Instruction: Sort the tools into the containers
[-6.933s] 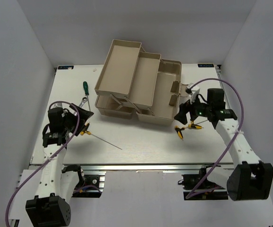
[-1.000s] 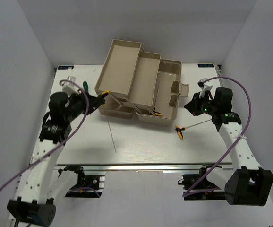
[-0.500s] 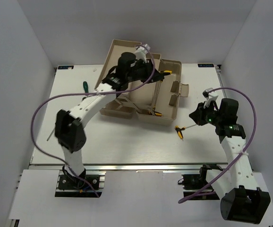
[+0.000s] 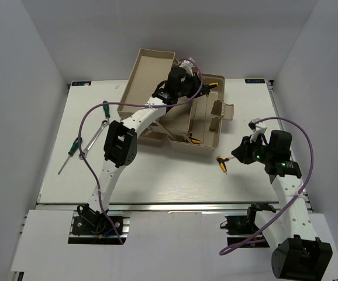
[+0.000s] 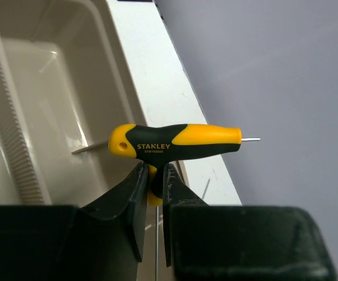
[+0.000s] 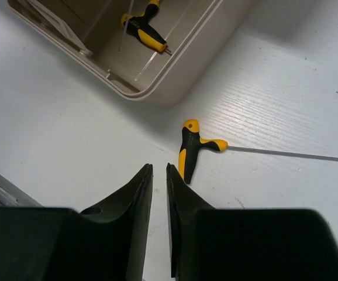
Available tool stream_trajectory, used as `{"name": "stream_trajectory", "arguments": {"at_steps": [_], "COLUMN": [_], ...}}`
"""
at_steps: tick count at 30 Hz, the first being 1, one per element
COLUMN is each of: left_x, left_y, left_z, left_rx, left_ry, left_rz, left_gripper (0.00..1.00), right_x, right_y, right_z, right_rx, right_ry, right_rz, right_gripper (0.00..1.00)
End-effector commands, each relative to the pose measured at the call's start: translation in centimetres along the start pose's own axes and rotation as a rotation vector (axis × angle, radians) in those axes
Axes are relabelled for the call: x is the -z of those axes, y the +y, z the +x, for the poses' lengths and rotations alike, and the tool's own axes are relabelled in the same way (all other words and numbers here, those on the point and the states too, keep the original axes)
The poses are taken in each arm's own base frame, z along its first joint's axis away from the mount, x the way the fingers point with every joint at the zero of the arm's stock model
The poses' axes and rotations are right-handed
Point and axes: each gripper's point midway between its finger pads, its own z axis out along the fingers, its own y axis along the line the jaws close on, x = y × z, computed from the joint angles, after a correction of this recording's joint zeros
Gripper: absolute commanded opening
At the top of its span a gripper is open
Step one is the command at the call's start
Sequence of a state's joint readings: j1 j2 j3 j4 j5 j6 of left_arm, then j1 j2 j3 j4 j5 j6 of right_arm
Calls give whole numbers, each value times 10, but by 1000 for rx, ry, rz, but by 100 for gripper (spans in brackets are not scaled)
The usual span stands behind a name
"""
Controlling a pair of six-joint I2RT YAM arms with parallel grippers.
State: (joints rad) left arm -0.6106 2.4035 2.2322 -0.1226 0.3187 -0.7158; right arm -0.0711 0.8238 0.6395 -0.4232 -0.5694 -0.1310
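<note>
My left gripper (image 5: 151, 170) is shut on the stem of a yellow-and-black T-handle hex key (image 5: 175, 142), held above the beige toolbox's (image 4: 151, 70) back right compartment (image 5: 52, 88). In the top view that gripper (image 4: 206, 88) reaches far across the box. A second hex key (image 6: 192, 149) lies on the table just ahead of my right gripper (image 6: 158, 168), whose jaws stand a narrow gap apart with nothing between them. A third hex key (image 6: 145, 29) lies inside the toolbox's lower compartment.
Left of the toolbox lie a green-handled screwdriver (image 4: 105, 108), a silver wrench (image 4: 99, 127) and another green-handled screwdriver (image 4: 71, 149) nearer the table's left edge. The toolbox's beige handle (image 4: 218, 114) sits on its right side. Grey walls close in the table.
My left arm has swung from the toolbox's left side across to its back right compartment, carrying the hex key. My right gripper has drawn back toward me and its jaws have nearly closed.
</note>
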Motion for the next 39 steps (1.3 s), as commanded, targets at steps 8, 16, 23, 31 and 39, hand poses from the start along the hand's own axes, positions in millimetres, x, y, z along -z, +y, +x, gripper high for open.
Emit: {"name": "stream_trajectory", "arguments": {"at_steps": [8,16,23,31,39], "left_x": [6,36,113,290,401], "left_y": [-10,-81,-114,-79,12], "left_z": [-16,-50,-57,-25,59], "left_rx": [-28,-66,-173,-233,-1], "left_ry": [-38,-75,-71,-197,-301], "left_rz": [-12,158,146,-104,-438], "left_gripper": [47,70,71,98,98], "right_x": [-1,-1,-15,-56,-78], "right_y": [10,10,-24,-46,-51], "right_z": [-7,27,64,52,58], "right_rx": [68,567,1015,1195,1185], "right_ry": [-27,155,319,274,305], "right_rz": [-74,-322,-518,-660,-773], "right_gripper": [56,66,59,65,62]}}
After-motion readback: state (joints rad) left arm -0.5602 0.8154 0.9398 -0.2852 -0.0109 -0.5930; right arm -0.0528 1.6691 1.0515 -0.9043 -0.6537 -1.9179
